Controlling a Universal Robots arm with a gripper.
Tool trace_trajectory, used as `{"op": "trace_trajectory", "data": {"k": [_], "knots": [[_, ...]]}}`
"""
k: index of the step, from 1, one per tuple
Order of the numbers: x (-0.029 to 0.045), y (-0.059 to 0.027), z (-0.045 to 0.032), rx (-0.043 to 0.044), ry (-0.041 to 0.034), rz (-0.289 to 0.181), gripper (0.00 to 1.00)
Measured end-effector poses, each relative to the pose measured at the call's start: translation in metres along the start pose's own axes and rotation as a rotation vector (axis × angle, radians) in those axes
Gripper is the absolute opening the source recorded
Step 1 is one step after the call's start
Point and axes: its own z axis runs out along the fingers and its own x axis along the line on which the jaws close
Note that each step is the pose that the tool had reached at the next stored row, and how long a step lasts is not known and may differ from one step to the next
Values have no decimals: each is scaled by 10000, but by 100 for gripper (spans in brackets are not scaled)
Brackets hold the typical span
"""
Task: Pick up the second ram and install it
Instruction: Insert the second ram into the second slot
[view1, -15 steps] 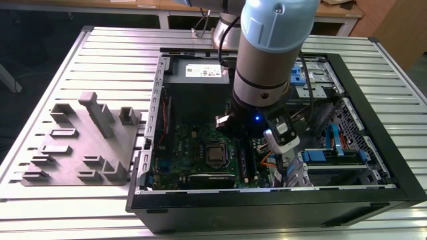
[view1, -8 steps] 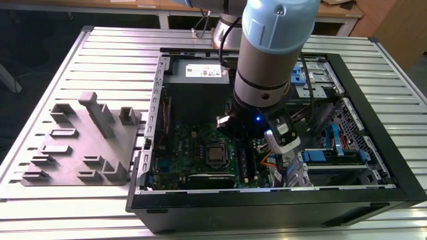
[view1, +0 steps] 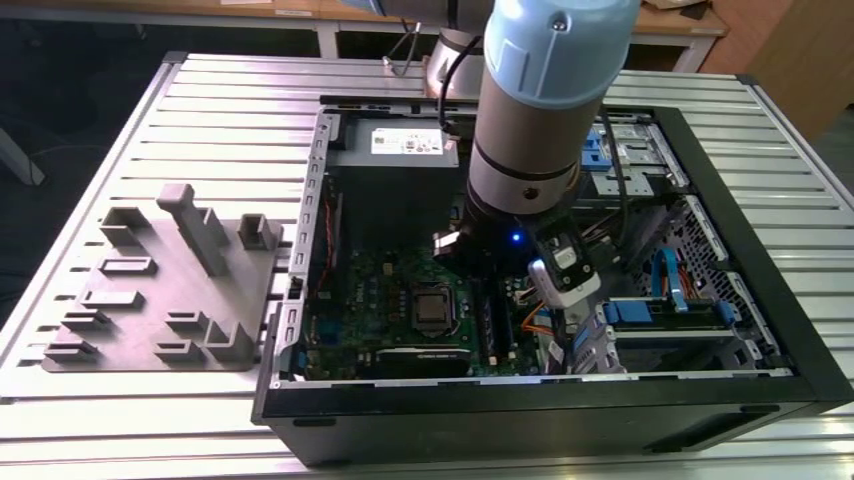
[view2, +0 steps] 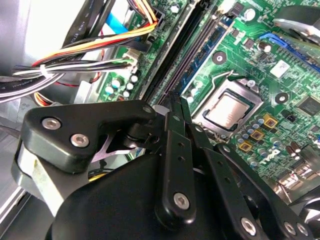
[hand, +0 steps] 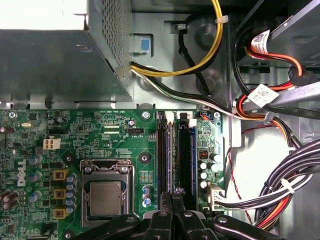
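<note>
The second ram (hand: 170, 150) is a thin dark strip with a bluish side, standing on edge along one of the black slots (hand: 183, 150) of the green motherboard (hand: 125, 140). My gripper (hand: 174, 192) is down inside the open computer case (view1: 534, 400). Its two black fingertips are pressed together on the strip's upper edge. In the second wrist view the gripper (view2: 178, 100) shows the same: narrow tips together at the slot line, no visible gap. Another blue strip (hand: 192, 150) runs along the outermost slot. The arm's wrist (view1: 514, 235) hides the contact in the exterior view.
The processor socket (hand: 106, 197) lies just beside the slots. Bundled cables (hand: 280, 190) hang close on the slots' other side, and the grey power supply box (hand: 55, 65) stands behind. A grey fixture plate (view1: 160, 290) with blocks lies on the table at the exterior view's left.
</note>
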Motion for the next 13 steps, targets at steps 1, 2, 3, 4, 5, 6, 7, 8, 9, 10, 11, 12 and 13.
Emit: {"op": "trace_trajectory", "data": {"k": [1,2,3,4,5,6,7,8,9,10,11,12,13], "knots": [[0,1,-1,-12,0,1,8],[0,2,-4,-27,-2,2,8],[0,3,-10,-35,-3,2,8],[-1,3,-21,-34,-2,2,8],[-1,3,-32,-31,0,1,8],[-2,3,-34,-35,-1,2,8],[-1,3,-34,-45,0,2,8],[-2,1,-34,-67,0,3,8],[-2,-3,-34,-84,0,3,8],[-2,-7,-35,-92,0,3,8],[-2,-13,-35,-101,1,4,8],[-2,-18,-36,-108,1,4,8],[-2,-22,-36,-114,2,5,8]]}}
